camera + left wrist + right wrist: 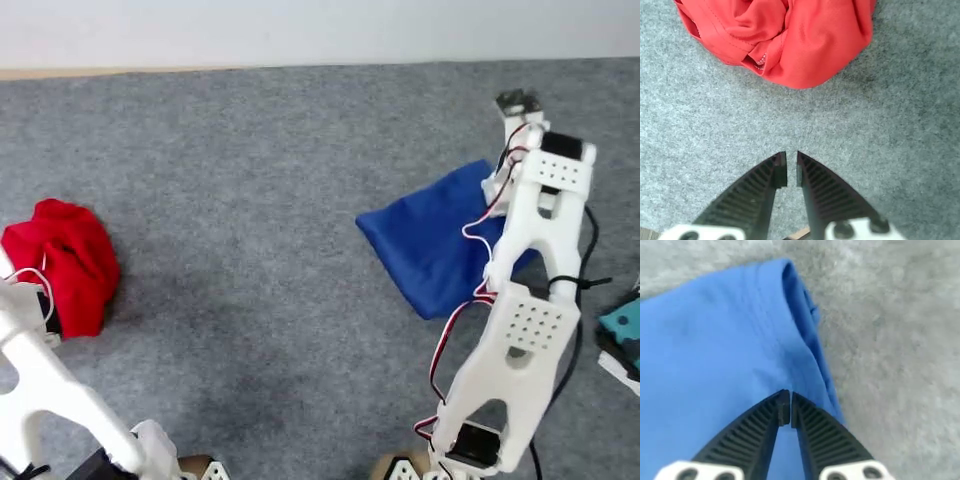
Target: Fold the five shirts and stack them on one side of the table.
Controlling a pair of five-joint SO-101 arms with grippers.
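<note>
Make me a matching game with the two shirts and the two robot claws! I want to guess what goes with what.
Things:
1. red shirt
2. blue shirt
3. left gripper
4. right gripper

Places or states:
A. right above blue fabric
B. bunched up in a heap
C. lying flat
D. above the bare grey table, a little way from the red heap

Right pairs: 1-B, 2-C, 3-D, 4-A.
</note>
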